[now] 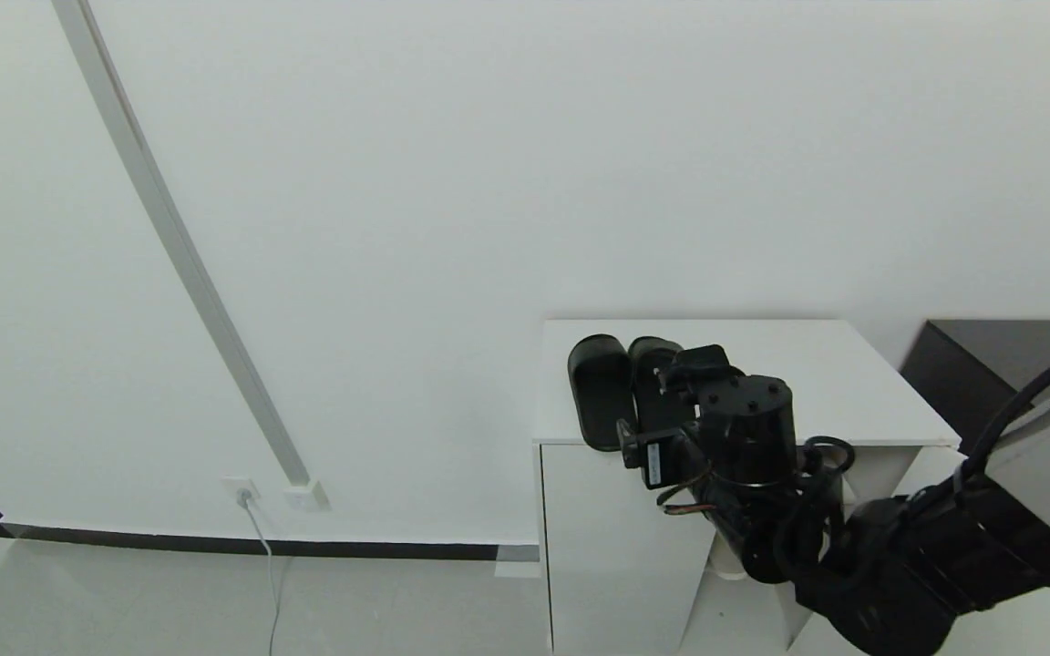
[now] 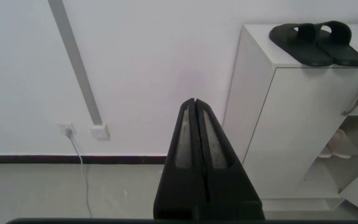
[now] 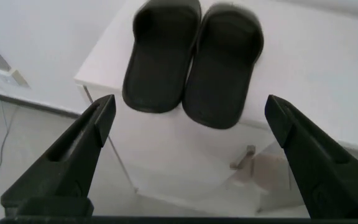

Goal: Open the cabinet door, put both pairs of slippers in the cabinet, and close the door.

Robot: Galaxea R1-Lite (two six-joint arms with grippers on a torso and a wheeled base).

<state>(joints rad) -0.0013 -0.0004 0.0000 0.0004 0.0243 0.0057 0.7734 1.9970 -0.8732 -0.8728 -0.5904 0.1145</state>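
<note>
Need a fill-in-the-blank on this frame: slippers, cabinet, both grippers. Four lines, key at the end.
1. The black slippers lie side by side on ___ of the white cabinet.
2. The slippers stick out a little over the cabinet's ___ edge, the side with the door handle.
3. The right gripper faces the slippers with its fingers ___.
4. The left gripper, off to the side of the cabinet, has its fingers ___.

Missing words: top; front; open; shut.

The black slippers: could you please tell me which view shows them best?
The right wrist view: both slippers lie close and unblocked, seen from above. In the head view the right arm hides part of one. The left wrist view shows them small, side-on.
</note>
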